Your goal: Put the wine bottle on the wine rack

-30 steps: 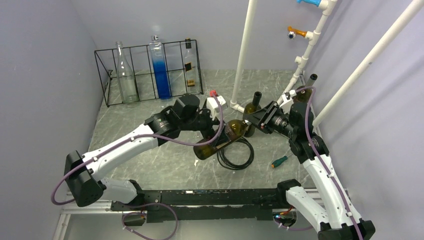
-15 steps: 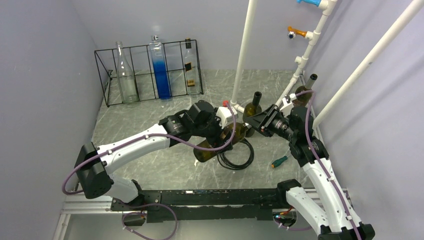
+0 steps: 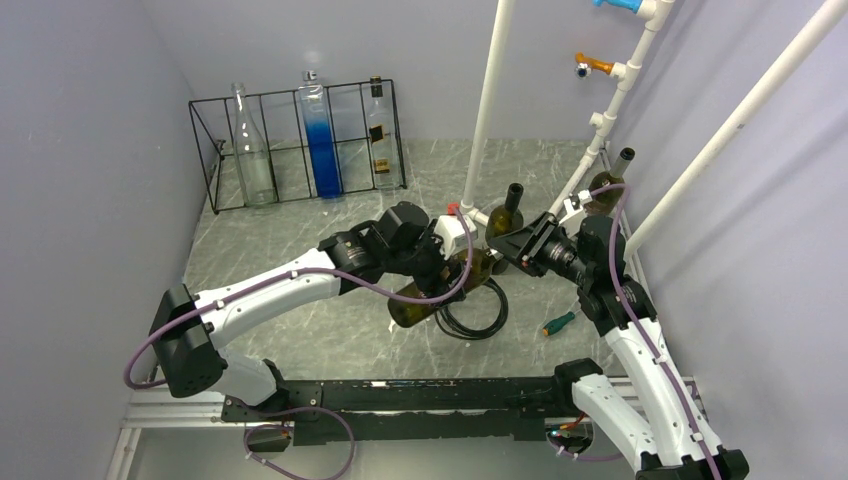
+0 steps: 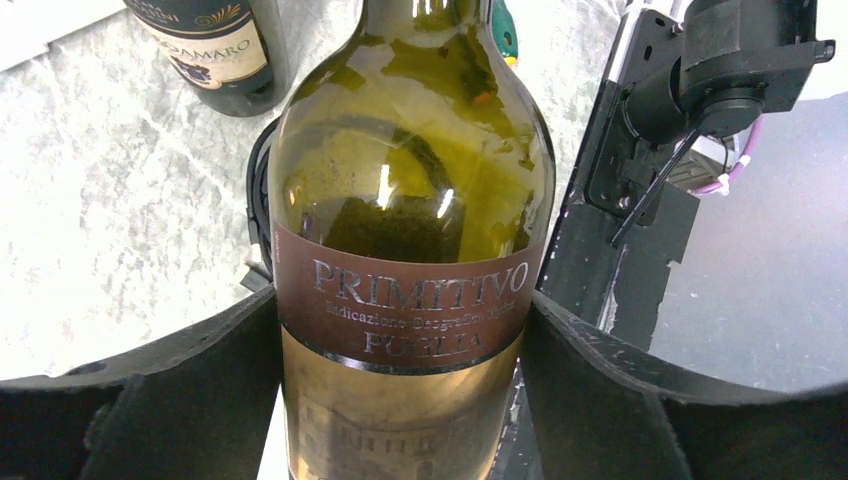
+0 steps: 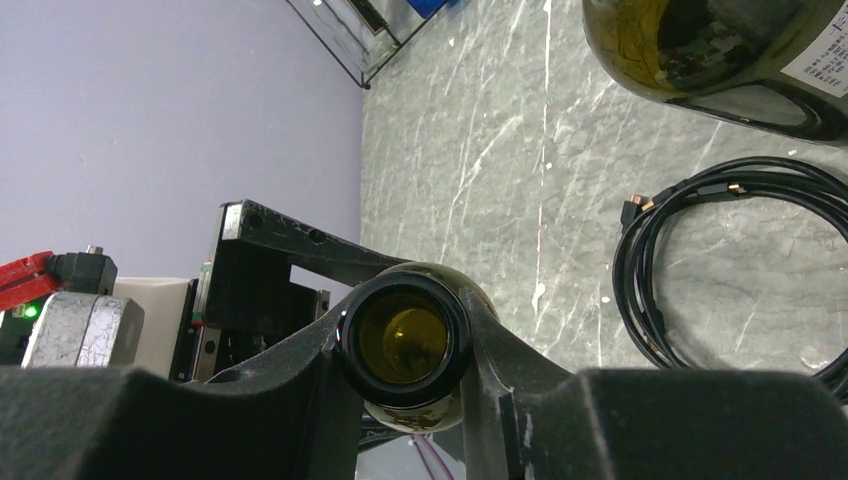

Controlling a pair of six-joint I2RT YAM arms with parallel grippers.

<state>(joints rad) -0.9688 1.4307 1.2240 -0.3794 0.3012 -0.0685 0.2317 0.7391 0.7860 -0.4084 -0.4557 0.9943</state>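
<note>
Left wrist cam is showing the left tool (image 4: 400, 300) gripping both sides of the dark green glass wine bottle (image 4: 410, 190) at its brown label (image 4: 415, 335). Right tool (image 5: 405, 345) is clamping the neck. Bottle's lying sideways over the grey marble counter (image 3: 330, 335), well right of the black wire wine rack (image 3: 280, 93).

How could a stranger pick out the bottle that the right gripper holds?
Start at the white pipe frame on the grey table. Just in front of it, the right gripper holds an olive-green bottle by its neck. Only this one has a brown label reading PRIMITIVO.
</note>
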